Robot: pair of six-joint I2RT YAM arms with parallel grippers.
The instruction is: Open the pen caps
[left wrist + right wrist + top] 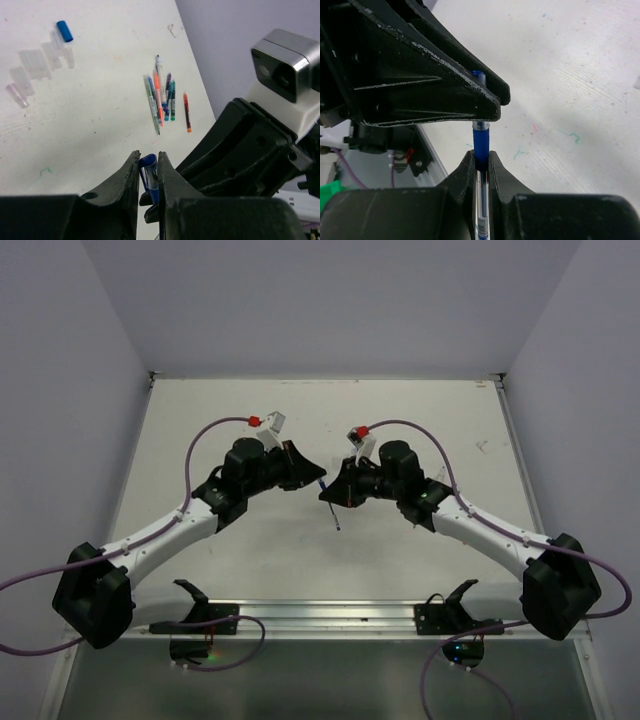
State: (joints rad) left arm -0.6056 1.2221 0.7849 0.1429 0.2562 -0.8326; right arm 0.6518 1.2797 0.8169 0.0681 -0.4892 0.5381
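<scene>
White table [420, 410] forms the work surface; faint coloured ink marks show on it in the wrist views. We see the left arm [165, 535] and the right arm [480, 530] reaching inward and meeting above its middle.

We find the left gripper [148, 159] closed almost fully, its jaws pinching the end of the blue cap [480, 140] of one pen. The right gripper [480, 157] is fully closed on the clear barrel [482, 210] of the same pen, just below that cap. The pen is thus held between the two grippers, clear of the table.

Farther out lies a cluster of pens [161, 97], side by side, with one orange-tipped pen [186, 111] just beside it. Well apart from these lie the loose caps: several pale caps [37, 62], one purplish cap [16, 95] and one loose blue cap [64, 30].

We judge the task partly done. The loose caps suggest that several pens are already open, though we cannot tell whether every pen in the cluster is uncapped. The held pen is not yet open: cap and barrel appear joined. At least this pull remains.

We read no brand, label or writing on pens, caps or grippers. The silver camera housing [282, 65] on the right wrist shows no legible marking.
</scene>
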